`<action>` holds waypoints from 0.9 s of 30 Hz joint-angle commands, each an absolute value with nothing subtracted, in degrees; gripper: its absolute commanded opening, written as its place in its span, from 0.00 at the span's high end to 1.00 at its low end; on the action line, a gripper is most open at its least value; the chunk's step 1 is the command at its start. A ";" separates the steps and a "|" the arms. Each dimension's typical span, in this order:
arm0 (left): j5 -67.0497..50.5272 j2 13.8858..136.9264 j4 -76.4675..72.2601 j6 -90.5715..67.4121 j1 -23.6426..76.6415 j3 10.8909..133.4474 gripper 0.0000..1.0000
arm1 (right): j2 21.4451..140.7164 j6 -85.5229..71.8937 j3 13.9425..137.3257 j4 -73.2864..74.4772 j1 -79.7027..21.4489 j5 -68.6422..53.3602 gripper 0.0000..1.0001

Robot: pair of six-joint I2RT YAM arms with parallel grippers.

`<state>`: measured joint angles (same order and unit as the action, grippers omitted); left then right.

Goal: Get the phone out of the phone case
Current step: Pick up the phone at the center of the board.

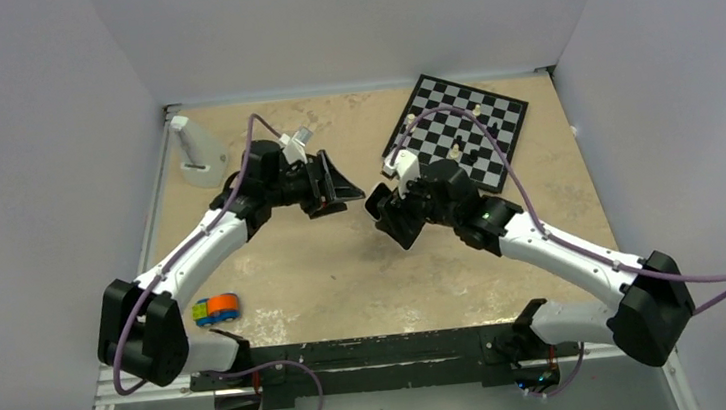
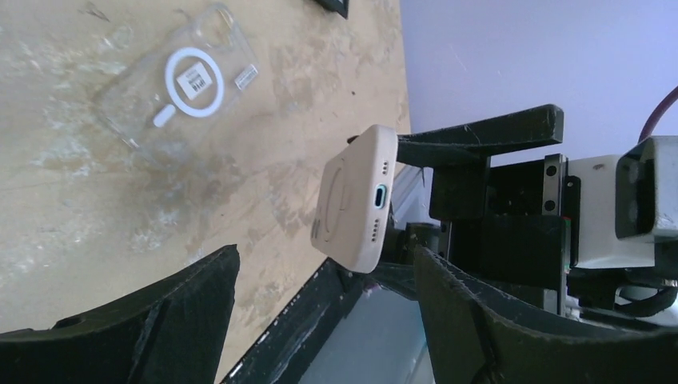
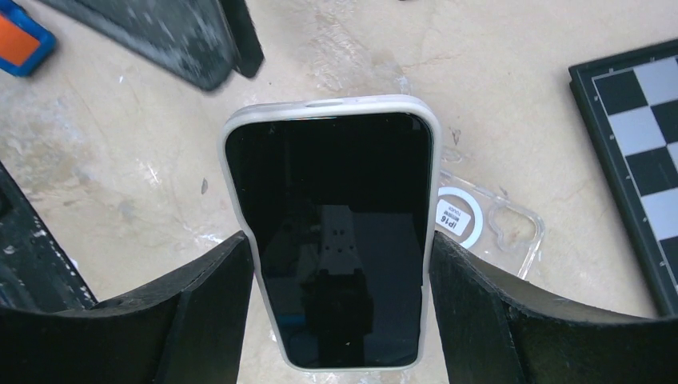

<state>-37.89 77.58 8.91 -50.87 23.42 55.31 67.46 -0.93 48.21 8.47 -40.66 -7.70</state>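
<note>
The phone [image 3: 332, 240], its glossy black screen facing the right wrist camera, sits inside the phone case [image 3: 328, 104], a pale whitish shell that shows as a rim around it. My right gripper [image 3: 337, 242] is shut on the case's two long sides and holds it above the table. In the left wrist view the case [image 2: 356, 200] shows its beige back with a faint ring and its bottom edge with the port. My left gripper [image 2: 326, 264] stands open just short of that end, touching nothing. From above, both grippers [image 1: 337, 189] [image 1: 388, 215] meet mid-table.
An empty clear case [image 2: 184, 88] with a white ring and label lies flat on the table under the phone [image 3: 488, 228]. A chessboard [image 1: 457, 131] with pieces is at the back right. A blue-orange toy car [image 1: 216, 308] lies front left; a white stand [image 1: 195, 151] back left.
</note>
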 commanded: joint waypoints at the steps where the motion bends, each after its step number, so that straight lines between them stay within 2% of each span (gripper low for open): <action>1: -46.07 77.03 2.41 -49.21 24.41 54.85 0.17 | 68.10 3.88 53.54 7.76 -45.70 -1.07 1.00; 3: -44.97 77.46 6.57 -45.04 25.36 56.46 0.18 | 68.43 3.38 54.06 7.67 -47.79 -0.23 1.00; 12: -43.92 78.33 12.28 -37.07 26.02 56.87 0.37 | 70.28 1.74 56.17 7.91 -53.21 4.39 1.00; 16: -48.78 79.39 10.16 -36.30 26.28 56.06 0.52 | 70.57 0.98 55.84 6.63 -54.05 5.76 1.00; 23: -52.00 80.90 6.21 -38.21 27.31 54.85 0.67 | 71.23 0.52 55.63 5.77 -54.52 7.34 1.00; 25: -52.76 81.34 5.31 -38.53 27.42 55.10 0.77 | 71.42 0.49 55.70 5.79 -54.81 7.78 1.00; 27: -52.99 81.65 4.26 -39.08 27.42 55.16 0.94 | 71.70 -0.36 55.81 6.24 -54.91 8.38 1.00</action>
